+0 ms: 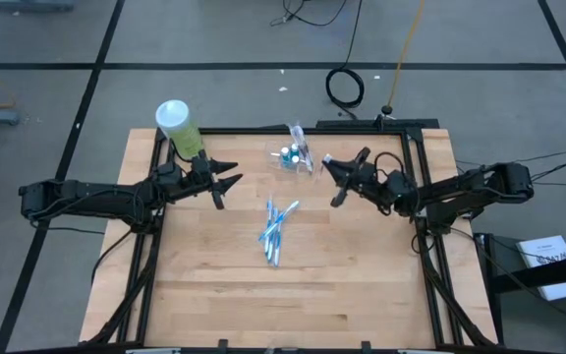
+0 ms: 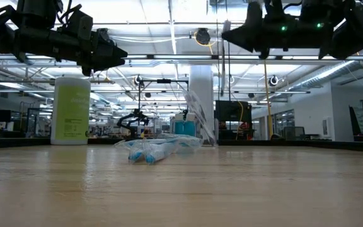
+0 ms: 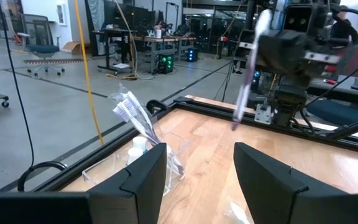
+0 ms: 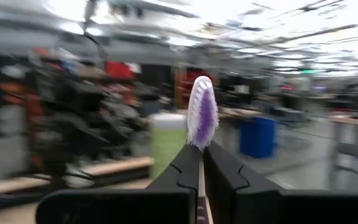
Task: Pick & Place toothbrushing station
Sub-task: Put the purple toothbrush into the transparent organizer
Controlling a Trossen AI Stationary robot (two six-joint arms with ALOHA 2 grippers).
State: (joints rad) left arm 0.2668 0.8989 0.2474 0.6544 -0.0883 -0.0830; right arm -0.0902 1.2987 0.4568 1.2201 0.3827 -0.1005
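Purple-bristled toothbrush (image 4: 202, 115) sits clamped in your right gripper (image 1: 340, 177), at 3 o'clock of the cup (image 1: 291, 155). Left gripper (image 1: 222, 182) hangs spread apart at 9. Your grip looks thin: the brush could twist and miss the rim.

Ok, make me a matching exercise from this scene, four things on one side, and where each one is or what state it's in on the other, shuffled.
Things:
1. purple toothbrush
2. light-green bottle
3. blue toothbrushes
4. left gripper

Places or states:
A. lying loose mid-table
B. open, holding nothing
C. standing at the table's far left corner
D. clamped in the right gripper

Pairs: 1-D, 2-C, 3-A, 4-B
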